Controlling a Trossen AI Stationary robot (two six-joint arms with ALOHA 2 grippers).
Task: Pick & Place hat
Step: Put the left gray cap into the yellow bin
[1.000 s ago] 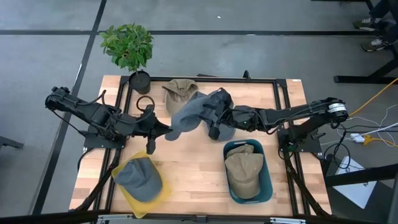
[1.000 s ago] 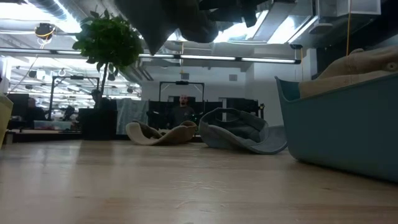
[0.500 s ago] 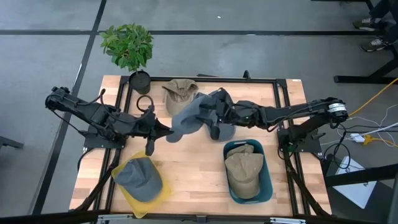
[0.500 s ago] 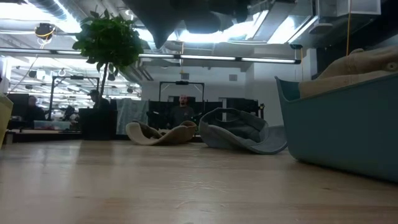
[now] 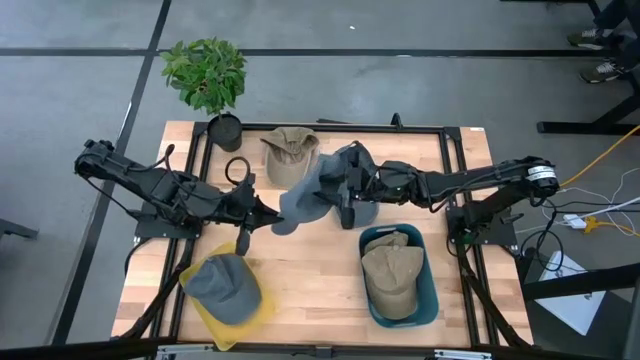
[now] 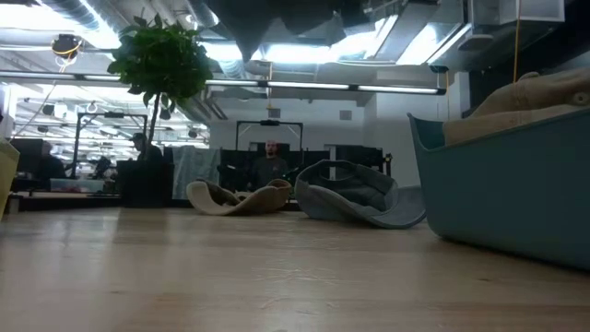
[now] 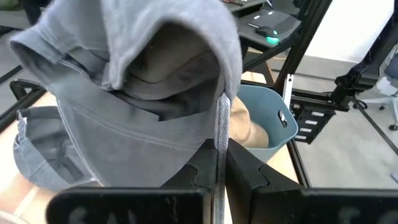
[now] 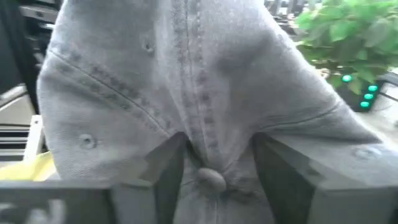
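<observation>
the grey hat (image 5: 318, 188) hangs in the air above the middle of the table, in the centre of the high view, between the two arms. the left gripper (image 7: 219, 167) is clenched on the edge of its brim, which shows as a thin line between the two dark fingers. the right gripper (image 8: 210, 163) stands around the crown, with the top button between its fingers; they are still apart, and i cannot tell if they press the cloth already.

what can go wrong, in my judgement: the cloth is soft, so if the right fingers close only on a loose fold, the hat can slip when the left one lets go, and fall on the other grey hat (image 5: 355, 160) just behind it, or beside a container. if both arms pull in different directions, the brim can slide out of the left grip.

the count: six hats, namely the held one, one more grey hat and one tan hat (image 5: 289, 147) lying in the upper middle, one grey hat in the yellow tray (image 5: 262, 312) at lower left, two tan hats in the blue bin (image 5: 430, 297) at lower right. there is one potted plant (image 5: 207, 73) at upper left.
</observation>
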